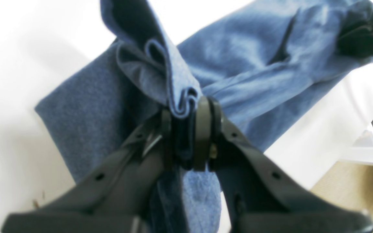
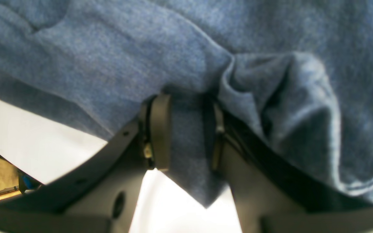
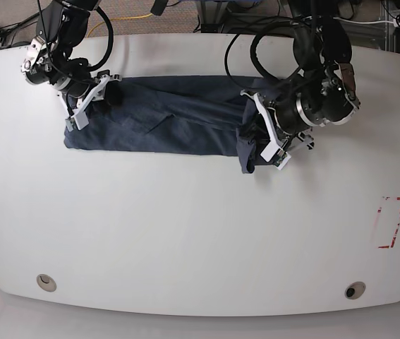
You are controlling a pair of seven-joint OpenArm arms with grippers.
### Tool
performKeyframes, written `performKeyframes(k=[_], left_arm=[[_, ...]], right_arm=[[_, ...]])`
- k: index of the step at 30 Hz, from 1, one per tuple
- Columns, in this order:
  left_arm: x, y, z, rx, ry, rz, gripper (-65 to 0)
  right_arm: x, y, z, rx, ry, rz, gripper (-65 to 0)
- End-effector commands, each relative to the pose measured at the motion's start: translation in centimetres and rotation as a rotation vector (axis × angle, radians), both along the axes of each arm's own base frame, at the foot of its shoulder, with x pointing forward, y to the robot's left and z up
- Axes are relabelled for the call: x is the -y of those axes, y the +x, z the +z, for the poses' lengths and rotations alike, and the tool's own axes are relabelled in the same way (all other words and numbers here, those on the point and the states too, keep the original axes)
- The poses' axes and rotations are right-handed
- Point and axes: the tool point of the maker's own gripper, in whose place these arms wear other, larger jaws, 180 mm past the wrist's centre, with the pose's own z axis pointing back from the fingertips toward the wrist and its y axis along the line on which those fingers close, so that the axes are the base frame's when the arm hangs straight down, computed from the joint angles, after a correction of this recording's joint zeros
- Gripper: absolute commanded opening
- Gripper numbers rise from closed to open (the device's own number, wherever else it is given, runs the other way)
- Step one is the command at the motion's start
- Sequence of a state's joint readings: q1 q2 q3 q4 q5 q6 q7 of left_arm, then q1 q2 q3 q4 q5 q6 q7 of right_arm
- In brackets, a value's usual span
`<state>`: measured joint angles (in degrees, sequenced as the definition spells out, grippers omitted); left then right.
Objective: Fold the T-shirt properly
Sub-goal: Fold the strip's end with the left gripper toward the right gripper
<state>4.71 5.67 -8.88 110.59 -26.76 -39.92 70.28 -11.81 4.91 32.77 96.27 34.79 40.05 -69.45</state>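
The navy-blue T-shirt (image 3: 171, 120) lies stretched in a long band across the far half of the white table (image 3: 185, 233). My left gripper (image 1: 186, 129) is shut on a bunched edge of the T-shirt (image 1: 238, 64) at the band's right end in the base view (image 3: 252, 134), holding it slightly raised so a fold hangs down. My right gripper (image 2: 186, 129) is shut on the T-shirt (image 2: 141, 58) at the band's left end (image 3: 108, 95). No lettering shows.
A red rectangle outline (image 3: 390, 222) is marked on the table at the right. Two round fittings (image 3: 44, 282) sit near the front edge. Cables and floor lie beyond the table's far edge.
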Motion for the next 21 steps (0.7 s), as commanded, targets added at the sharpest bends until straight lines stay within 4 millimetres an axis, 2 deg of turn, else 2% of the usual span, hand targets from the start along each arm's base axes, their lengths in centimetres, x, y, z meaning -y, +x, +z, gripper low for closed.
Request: performKeyframes(k=[1, 12, 14, 16, 21], left_arm=[[1.3, 0.6, 1.4, 0.048, -0.038, -0.027, -60.3], [2.5, 1.5, -0.1, -0.006, -0.061, -0.064, -60.0], [3.4, 1.4, -0.2, -0.009, -0.062, -0.092, -58.9], [4.2, 1.3, -0.1, -0.006, -0.062, -0.120, -54.7], [6.1, 1.0, 0.2, -0.005, -0.077, -0.170, -37.8]], right_arm=[[0.3, 0.2, 0.3, 0.004, -0.014, 0.003, -49.0], [0.3, 0.2, 0.3, 0.006, -0.013, 0.003, -49.0], [0.3, 0.2, 0.3, 0.006, -0.013, 0.003, -49.0], [0.3, 0.2, 0.3, 0.006, -0.013, 0.003, -49.0], [0.3, 0.3, 0.4, 0.008, -0.013, 0.003, -49.0]])
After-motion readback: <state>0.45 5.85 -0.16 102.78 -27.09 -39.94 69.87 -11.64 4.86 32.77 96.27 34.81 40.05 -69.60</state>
